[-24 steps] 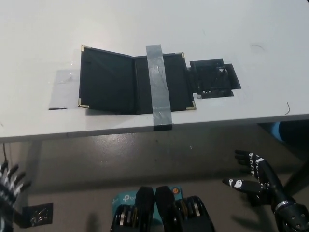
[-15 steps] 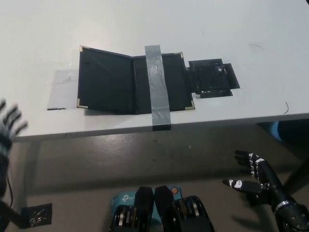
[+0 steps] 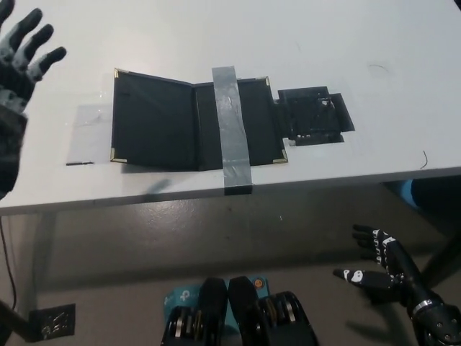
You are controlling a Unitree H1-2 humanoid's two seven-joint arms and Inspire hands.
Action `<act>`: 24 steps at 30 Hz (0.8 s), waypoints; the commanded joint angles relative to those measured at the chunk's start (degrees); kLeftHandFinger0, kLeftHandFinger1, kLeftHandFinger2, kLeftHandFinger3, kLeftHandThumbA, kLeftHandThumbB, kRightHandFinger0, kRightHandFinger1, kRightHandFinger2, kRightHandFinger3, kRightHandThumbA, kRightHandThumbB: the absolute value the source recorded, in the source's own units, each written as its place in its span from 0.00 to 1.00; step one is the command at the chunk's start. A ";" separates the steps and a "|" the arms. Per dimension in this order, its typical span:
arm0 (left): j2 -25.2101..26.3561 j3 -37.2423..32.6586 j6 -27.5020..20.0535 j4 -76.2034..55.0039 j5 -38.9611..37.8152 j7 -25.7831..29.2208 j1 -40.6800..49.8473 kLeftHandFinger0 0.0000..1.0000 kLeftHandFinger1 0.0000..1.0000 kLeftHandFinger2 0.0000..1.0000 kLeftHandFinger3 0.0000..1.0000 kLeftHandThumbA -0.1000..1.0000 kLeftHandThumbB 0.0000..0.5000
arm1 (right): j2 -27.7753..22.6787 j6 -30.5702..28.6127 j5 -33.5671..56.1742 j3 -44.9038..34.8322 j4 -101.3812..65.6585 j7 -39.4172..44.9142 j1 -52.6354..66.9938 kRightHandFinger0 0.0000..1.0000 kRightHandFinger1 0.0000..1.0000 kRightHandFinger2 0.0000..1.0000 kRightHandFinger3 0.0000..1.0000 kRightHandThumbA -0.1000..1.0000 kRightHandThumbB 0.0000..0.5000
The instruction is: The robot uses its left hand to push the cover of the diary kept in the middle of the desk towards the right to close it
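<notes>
A black diary [image 3: 194,124] lies open in the middle of the white desk [image 3: 302,43], with gold corners. A grey tape strip [image 3: 230,126] holds its right half down, while its left cover [image 3: 151,121] is tilted slightly upward. My mostly black left hand [image 3: 23,52] is raised over the desk's far left, open with fingers spread, well left of the cover and not touching it. My black right hand [image 3: 382,265] rests open below the desk edge at the lower right.
A black taped patch [image 3: 315,115] sits just right of the diary. A clear tape patch [image 3: 90,133] lies on the desk left of the cover. The desk's front edge [image 3: 216,193] runs across the middle; grey floor lies below.
My left hand has risen from the lower left corner up over the desk's left side. The diary and right hand stayed put; the view shifted slightly.
</notes>
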 commanded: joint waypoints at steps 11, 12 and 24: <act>-5.08 1.16 -0.64 25.11 0.19 0.76 -5.55 1.00 1.00 1.00 1.00 1.00 0.47 | -0.29 -0.49 -0.19 -0.30 -0.90 0.82 -1.09 0.80 0.87 0.83 0.84 1.00 0.99; -5.01 1.33 -1.05 26.50 0.63 0.80 -5.75 1.00 1.00 1.00 1.00 1.00 0.47 | -0.31 -0.49 -0.35 -0.24 -0.92 0.75 -1.09 0.80 0.86 0.83 0.84 1.00 0.99; -3.66 2.69 -3.82 38.89 5.81 1.73 -6.99 1.00 1.00 1.00 1.00 1.00 0.42 | -0.15 -0.37 -0.19 -0.31 -1.03 0.83 -1.00 0.80 0.86 0.82 0.82 1.00 0.99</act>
